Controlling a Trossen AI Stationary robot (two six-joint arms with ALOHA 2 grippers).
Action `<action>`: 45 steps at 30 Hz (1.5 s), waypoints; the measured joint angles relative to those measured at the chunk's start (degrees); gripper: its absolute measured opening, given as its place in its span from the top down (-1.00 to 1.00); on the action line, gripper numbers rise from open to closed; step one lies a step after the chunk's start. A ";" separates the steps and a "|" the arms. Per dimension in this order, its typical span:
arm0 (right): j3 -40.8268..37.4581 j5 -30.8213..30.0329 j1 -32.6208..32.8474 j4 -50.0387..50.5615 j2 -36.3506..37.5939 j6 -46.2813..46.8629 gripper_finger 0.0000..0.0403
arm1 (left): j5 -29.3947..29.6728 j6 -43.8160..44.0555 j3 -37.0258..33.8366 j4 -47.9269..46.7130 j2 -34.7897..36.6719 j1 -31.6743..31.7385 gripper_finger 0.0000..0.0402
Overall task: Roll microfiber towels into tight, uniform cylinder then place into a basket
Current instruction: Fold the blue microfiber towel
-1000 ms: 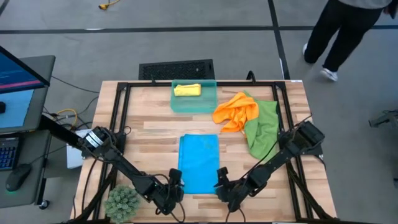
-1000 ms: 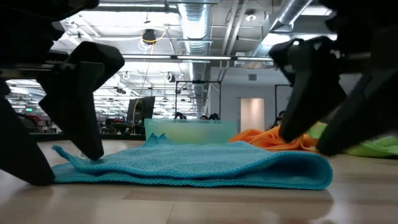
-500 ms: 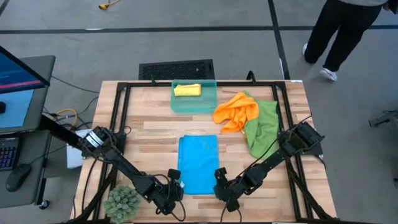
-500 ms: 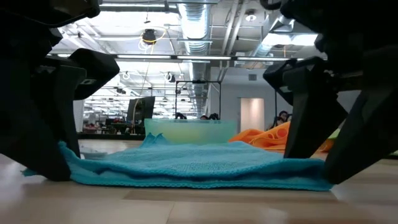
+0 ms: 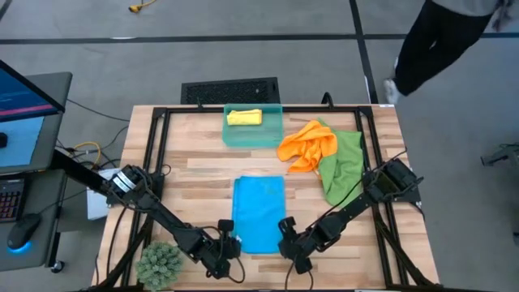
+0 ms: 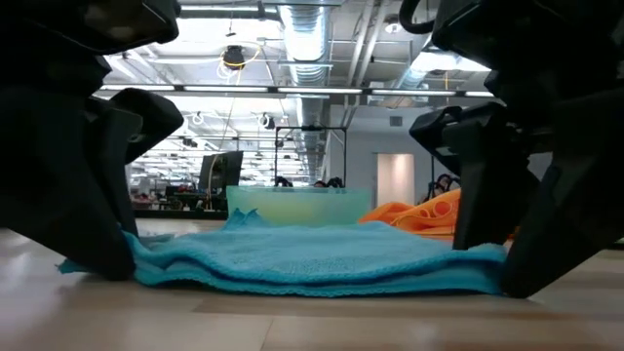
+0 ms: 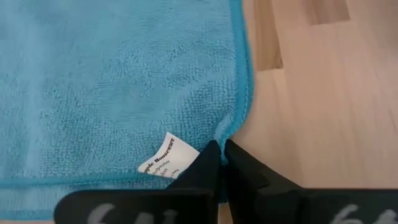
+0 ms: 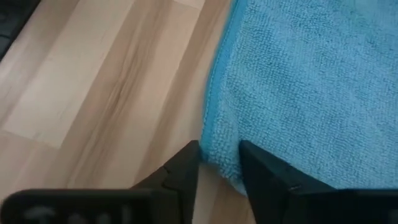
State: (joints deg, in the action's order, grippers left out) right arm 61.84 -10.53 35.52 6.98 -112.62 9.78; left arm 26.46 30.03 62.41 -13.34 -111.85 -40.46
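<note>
I see the blue towel point(image 5: 259, 214) lying flat near the middle of the table point(image 5: 203, 170), a bit toward 6 o'clock. My left gripper point(image 7: 222, 148) is at the towel's 7 o'clock corner. Its jaws are pinched tight on the towel's edge, right beside a little white tag point(image 7: 166, 160). My right gripper point(image 8: 219, 154) is at the towel's 5 o'clock corner. Its jaws are a narrow way apart with the towel's edge between them, but I cannot tell if they grip it.

The basket point(image 5: 253, 136) sits at 12 o'clock on the table, with the yellow towel point(image 5: 244, 118) rolled up inside it. The orange towel point(image 5: 308, 144) lies bunched at about 2 o'clock, and the green towel point(image 5: 345, 168) lies crumpled just beside it, touching it.

A small green plant point(image 5: 159, 263) sits at the 7 o'clock corner of the table.
</note>
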 joint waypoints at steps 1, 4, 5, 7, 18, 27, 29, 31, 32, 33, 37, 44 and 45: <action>0.00 0.12 0.03 0.02 0.00 0.89 0.38 | 0.00 0.64 0.00 0.05 -0.01 0.03 0.99; 0.02 -0.07 0.55 0.02 -0.05 3.75 0.62 | 0.04 0.97 0.00 0.11 0.05 0.08 0.98; 0.02 -0.23 0.78 0.04 -0.07 4.31 0.72 | -0.01 0.97 0.00 0.04 0.16 0.08 0.98; 0.00 -0.07 1.20 0.22 0.31 5.07 0.90 | -0.42 0.56 -0.06 -0.04 0.66 -0.05 0.98; 1.98 0.18 5.37 0.24 4.11 9.30 0.96 | -0.64 -4.06 4.34 -2.00 3.43 -3.89 0.98; 10.41 -3.97 8.00 5.12 4.24 10.32 0.93 | 1.88 -6.67 16.13 -12.50 3.56 -5.67 0.98; 11.87 -5.95 8.41 8.77 4.31 10.32 0.96 | 3.36 -7.18 17.79 -15.55 3.56 -5.67 0.98; 12.49 -8.30 8.49 12.24 4.31 10.64 0.97 | 5.39 -7.36 18.67 -18.58 3.58 -5.17 0.98; 12.57 -9.61 8.34 13.85 4.31 11.15 0.96 | 6.83 -7.14 18.75 -20.07 3.58 -4.69 0.98; 12.57 -10.81 8.11 15.52 4.31 12.04 0.94 | 7.97 -6.55 18.75 -21.57 3.58 -4.06 0.98; 12.57 -14.70 6.37 22.34 4.31 18.21 0.91 | 10.53 -2.23 18.73 -26.49 3.58 -0.61 0.98; 12.49 -16.62 2.78 29.51 4.31 26.04 0.96 | 10.03 1.14 18.73 -28.64 3.31 5.81 0.98; 12.11 -16.62 2.37 29.74 4.31 26.66 0.95 | 9.44 1.12 18.73 -28.93 3.21 6.61 0.98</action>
State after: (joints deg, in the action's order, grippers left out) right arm 73.96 -27.16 37.89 36.73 -108.31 36.43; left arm 35.90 31.16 81.14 -42.27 -108.63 -33.85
